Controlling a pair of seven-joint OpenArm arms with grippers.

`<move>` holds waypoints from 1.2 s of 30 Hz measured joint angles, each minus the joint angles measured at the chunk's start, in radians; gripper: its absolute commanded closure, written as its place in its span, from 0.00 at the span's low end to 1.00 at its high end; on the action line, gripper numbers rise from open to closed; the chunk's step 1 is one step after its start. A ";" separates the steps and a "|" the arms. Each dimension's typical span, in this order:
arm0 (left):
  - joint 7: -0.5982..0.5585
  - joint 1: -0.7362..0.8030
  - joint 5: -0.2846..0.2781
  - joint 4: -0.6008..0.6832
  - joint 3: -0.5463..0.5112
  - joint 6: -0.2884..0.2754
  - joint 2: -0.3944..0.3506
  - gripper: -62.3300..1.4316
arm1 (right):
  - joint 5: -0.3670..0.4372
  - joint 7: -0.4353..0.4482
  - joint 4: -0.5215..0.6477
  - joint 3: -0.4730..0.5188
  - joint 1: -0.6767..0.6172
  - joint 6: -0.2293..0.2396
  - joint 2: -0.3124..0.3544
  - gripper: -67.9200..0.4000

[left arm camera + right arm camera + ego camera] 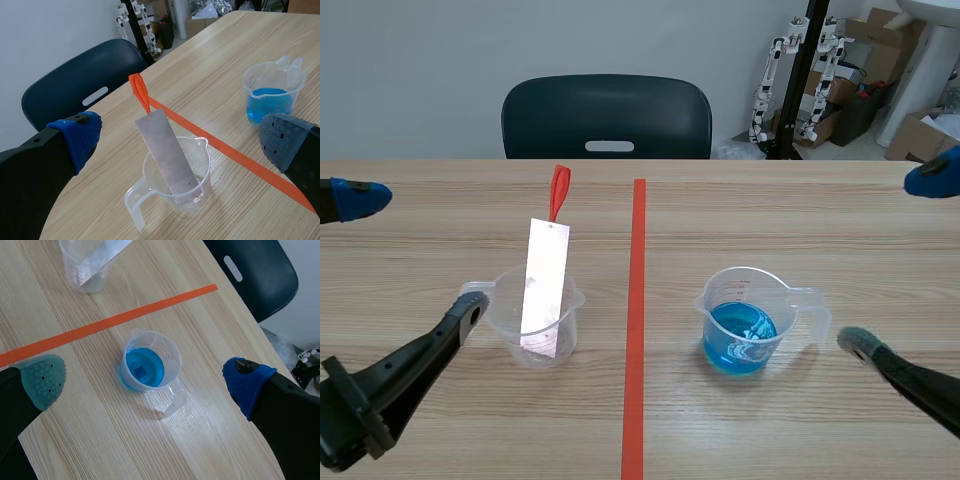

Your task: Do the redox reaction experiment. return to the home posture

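On the table's (800, 220) left half, left of the tape line (637, 300), stands a clear beaker (542, 330), upright, handle pointing left. A metal strip (546, 285) stands in it, bottom end on the beaker floor, leaning on the far rim. Its top sticks well above the rim, with an orange loop (559, 190) at the top end. I can't tell if there is any liquid in this beaker.

Right of the line stands a 2nd beaker (745, 320), upright, handle to the right, with blue liquid (738, 338) in its lower part. The 2 beakers are well apart, about level with each other, with the tape between them.

The left arm comes in low from the near left corner. The left gripper (415, 250) is spread wide and grips nothing: its blue pad is far out at the left edge and its grey pad is near the beaker handle. The wrist view shows the beaker ahead of the fingers, clear of both pads.

The right arm comes in low from the near right. The right gripper (895, 260) is also spread wide with nothing in it: blue pad at the far right edge, grey-green pad just right of the 2nd beaker's handle, not touching. In the wrist view the blue beaker sits ahead of it, between the 2 fingers' lines.

A dark chair (607, 118) stands at the far side, behind the table. Cardboard boxes (920, 130) are at the far right.
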 measured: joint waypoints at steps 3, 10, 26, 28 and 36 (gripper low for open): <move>0.000 0.000 0.000 0.000 0.000 0.000 0.000 0.00 | -0.025 0.000 0.000 0.000 0.000 0.000 -0.059 0.00; 0.000 0.000 0.000 0.000 0.000 0.000 0.000 0.00 | -0.087 0.013 0.000 0.001 -0.003 0.001 -0.181 0.00; 0.000 0.000 0.000 0.000 0.000 0.000 0.000 0.00 | -0.135 0.088 0.000 0.001 -0.003 0.001 -0.236 0.00; 0.000 0.000 0.000 0.000 0.000 0.000 0.000 0.00 | -0.161 0.088 0.000 -0.004 -0.003 0.000 -0.235 0.00; 0.000 0.000 0.000 0.000 0.000 0.000 0.000 0.00 | -0.243 0.088 0.000 -0.092 -0.003 -0.088 -0.235 0.00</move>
